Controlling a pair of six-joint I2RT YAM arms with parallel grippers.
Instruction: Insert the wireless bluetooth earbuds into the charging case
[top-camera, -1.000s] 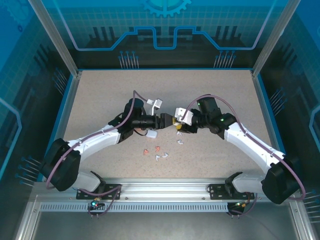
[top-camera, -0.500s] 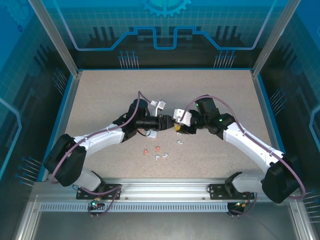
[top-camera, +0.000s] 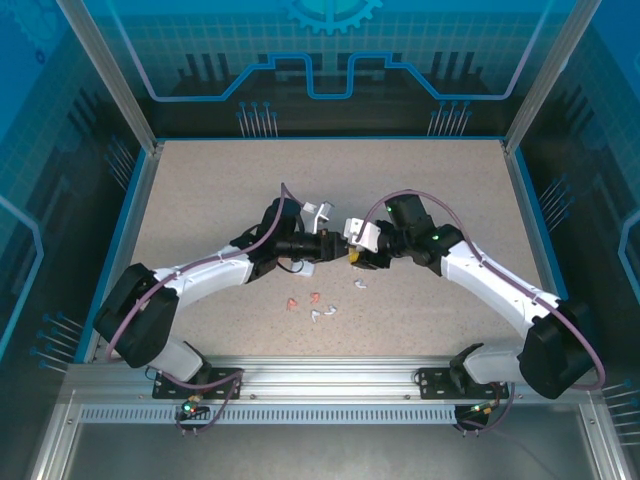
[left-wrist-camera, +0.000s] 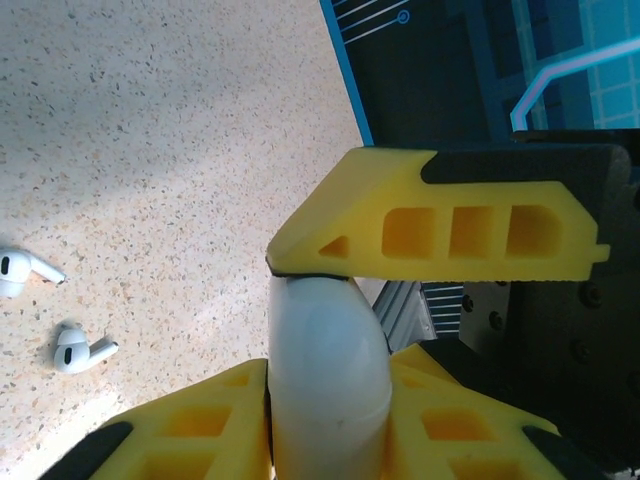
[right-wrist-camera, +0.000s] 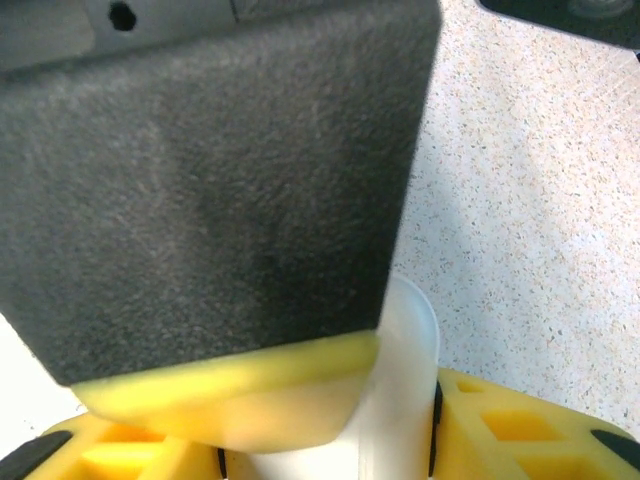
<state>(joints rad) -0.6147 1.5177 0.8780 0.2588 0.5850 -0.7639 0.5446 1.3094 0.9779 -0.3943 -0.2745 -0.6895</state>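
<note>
The two arms meet over the middle of the counter (top-camera: 200, 190), and one white charging case (left-wrist-camera: 325, 345) is held off the surface between them. The left gripper (top-camera: 333, 243) has its jaws drawn in narrow on the case: in the left wrist view its two yellow fingers (left-wrist-camera: 190, 425) press against either side of the rounded shell. The right gripper (top-camera: 357, 256) grips the same case from the opposite side. In the right wrist view the white shell stands between that gripper's own two fingers (right-wrist-camera: 520, 430), partly behind a black-padded finger of the left gripper. Whether the case's lid is up cannot be told. Five earbuds lie loose on the counter, on the arm-base side of the grippers. There is one salmon-red earbud (top-camera: 291, 303) with a second salmon-red earbud (top-camera: 315, 297) near it. Two white earbuds (top-camera: 318, 316) lie close together just below those, and a third white earbud (top-camera: 360, 283) lies apart, under the right gripper. The left wrist view catches two white ones lying on the speckled surface.
</note>
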